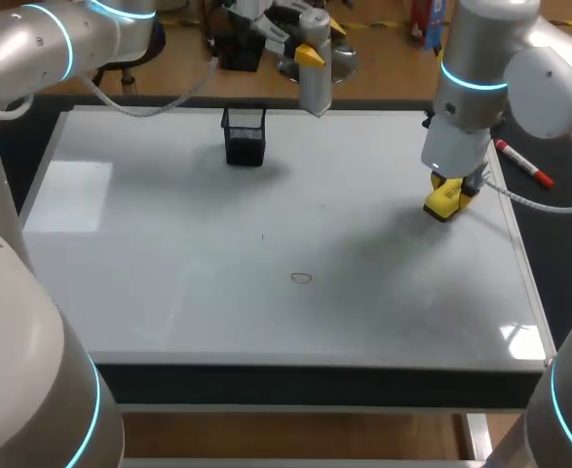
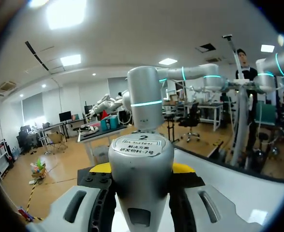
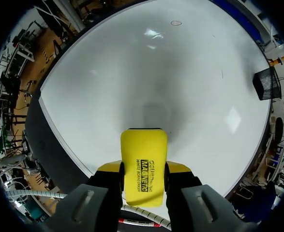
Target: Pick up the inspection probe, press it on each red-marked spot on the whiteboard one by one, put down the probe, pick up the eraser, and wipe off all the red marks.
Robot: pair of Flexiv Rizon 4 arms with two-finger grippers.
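Yellow eraser (image 3: pixel 143 154) clamped in the right gripper (image 3: pixel 142 170), left gripper (image 2: pixel 142 169) gripping the probe (image 2: pixel 141 145): seemingly the probing step, next bringing the probe toward the lower-centre red mark (image 1: pixel 301 278).

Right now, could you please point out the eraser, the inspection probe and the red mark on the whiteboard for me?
eraser (image 3: pixel 143 164): right wrist view, middle of its yellow face.
inspection probe (image 2: pixel 141 183): left wrist view, grey body below its label.
red mark (image 1: pixel 301 278): head view, centre of the small red loop.

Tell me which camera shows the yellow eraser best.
The right wrist view: the eraser close up, clamped in the right gripper. The head view shows it small, under that arm. The left wrist view misses it.
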